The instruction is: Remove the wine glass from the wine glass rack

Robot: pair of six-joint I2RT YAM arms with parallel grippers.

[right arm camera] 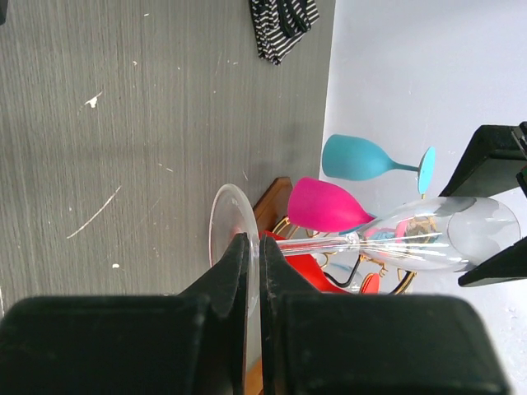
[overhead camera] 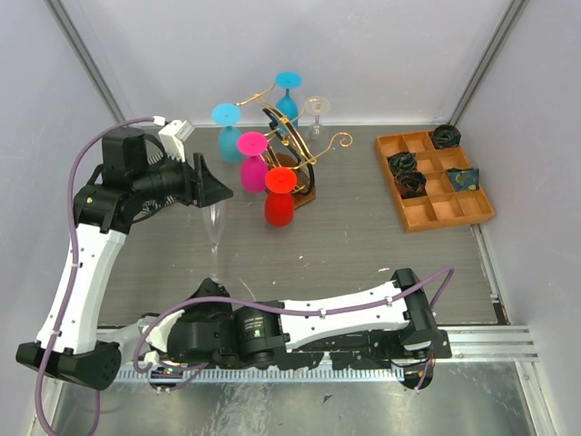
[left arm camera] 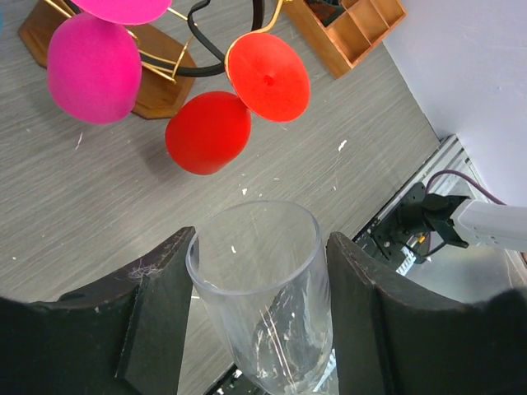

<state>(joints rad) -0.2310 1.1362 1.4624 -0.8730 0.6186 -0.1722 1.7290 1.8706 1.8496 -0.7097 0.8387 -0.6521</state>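
A clear wine glass (overhead camera: 215,234) is held off the rack, between my two grippers. The gold wire rack (overhead camera: 292,136) on its brown wooden base (left arm camera: 156,90) stands behind it and carries red (overhead camera: 279,195), pink (overhead camera: 252,159) and blue (overhead camera: 227,127) glasses. My left gripper (left arm camera: 260,239) is closed on the clear bowl (left arm camera: 263,329). Its left finger touches the rim and its right finger touches the glass too. My right gripper (right arm camera: 260,243) is shut on the edge of the glass's round foot (right arm camera: 222,222). The stem and bowl (right arm camera: 461,239) reach away from it.
An orange compartmented tray (overhead camera: 445,211) with dark rolled items sits at the right. A small clear glass (overhead camera: 317,113) hangs on the rack. A striped cloth (right arm camera: 284,25) lies on the table in the right wrist view. The metal rail (overhead camera: 490,341) runs along the near edge.
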